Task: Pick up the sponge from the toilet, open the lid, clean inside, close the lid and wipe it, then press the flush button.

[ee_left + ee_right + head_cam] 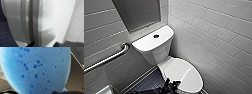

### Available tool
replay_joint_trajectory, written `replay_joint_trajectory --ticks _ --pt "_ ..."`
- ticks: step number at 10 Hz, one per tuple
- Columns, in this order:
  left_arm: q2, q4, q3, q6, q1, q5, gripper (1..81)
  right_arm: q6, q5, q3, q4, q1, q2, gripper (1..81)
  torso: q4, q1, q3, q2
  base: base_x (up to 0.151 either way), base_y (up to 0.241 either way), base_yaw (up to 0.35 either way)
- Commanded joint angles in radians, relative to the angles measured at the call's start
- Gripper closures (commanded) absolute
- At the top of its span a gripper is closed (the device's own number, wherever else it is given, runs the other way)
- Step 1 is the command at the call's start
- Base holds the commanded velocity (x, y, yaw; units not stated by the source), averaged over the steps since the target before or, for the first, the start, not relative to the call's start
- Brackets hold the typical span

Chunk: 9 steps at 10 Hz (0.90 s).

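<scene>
Head view, toilet: the toilet [156,50] stands in a tiled corner, tank to the wall, its lid [185,75] lying flat and shut over the bowl.
Head view, button: the flush button [156,36] sits dark in the middle of the tank top, with nothing near it.
Head view, arm: dark arm parts [170,88] poke in at the lower edge, just beside the lid's near rim. It is the left arm.
Head view, surroundings: grab bar [109,59] on the left wall, dark floor tiles [147,81] beside the bowl.
Left wrist view: the toilet's glossy white flank close up, floor tiles on one side, wall tiles [76,25] on the other. The left gripper [47,45] is cut off at the edge; it is spread wide.
Right wrist view: the sponge [36,69], pitted blue, sits right against the lens. The right gripper [35,92] reads as pinching it, though it is mostly hidden.
Progress: pick-up looks done. With the lid down, cannot tell whether the bowl is cleaned. Flush probably still to do.
Hidden: bowl interior, sponge's edges.
</scene>
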Motion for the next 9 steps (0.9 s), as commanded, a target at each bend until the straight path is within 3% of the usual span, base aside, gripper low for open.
replay_joint_trajectory --ticks 1,9 --pt "0.02 0.014 0.054 0.005 -0.158 -0.079 1.0 0.002 -0.066 0.033 -0.019 0.004 -0.039 81.1 0.0 0.0 0.0 0.0 0.0 0.0 0.0" --pt "-0.131 0.016 0.333 0.005 -0.166 -0.139 1.0 0.007 -0.056 0.018 -0.012 0.004 -0.028 81.1 0.0 0.0 0.0 0.0 0.0 0.0 0.0"
